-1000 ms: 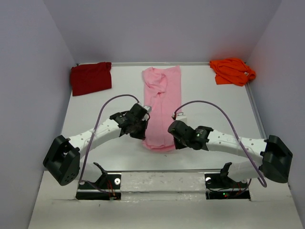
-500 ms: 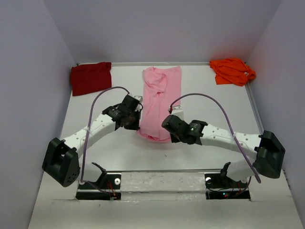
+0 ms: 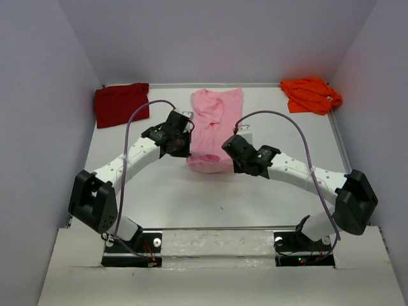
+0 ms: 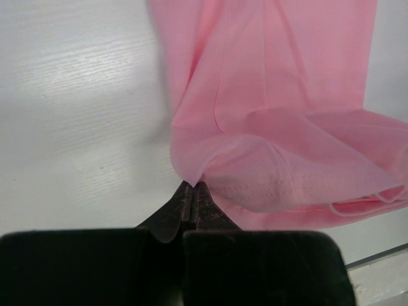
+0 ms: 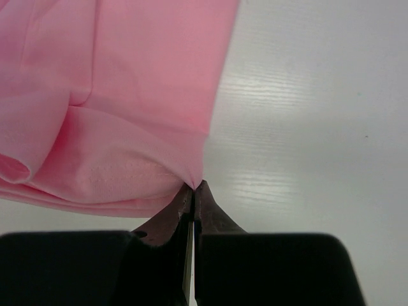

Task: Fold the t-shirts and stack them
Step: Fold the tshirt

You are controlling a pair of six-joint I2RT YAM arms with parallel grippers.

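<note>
White table (image 3: 159, 197), pink t-shirt (image 3: 213, 127) hem pinched by left tool (image 4: 192, 186) and right tool (image 5: 194, 186)

White table (image 3: 172, 197) (woodgrain), lavender walls (image 3: 210, 38).

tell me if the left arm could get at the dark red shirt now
Probably not yet: the left pincer is shut on a corner of the pink t-shirt and would have to let go. Otherwise the way looks free, only bare table between it and the dark red t-shirt.
</note>
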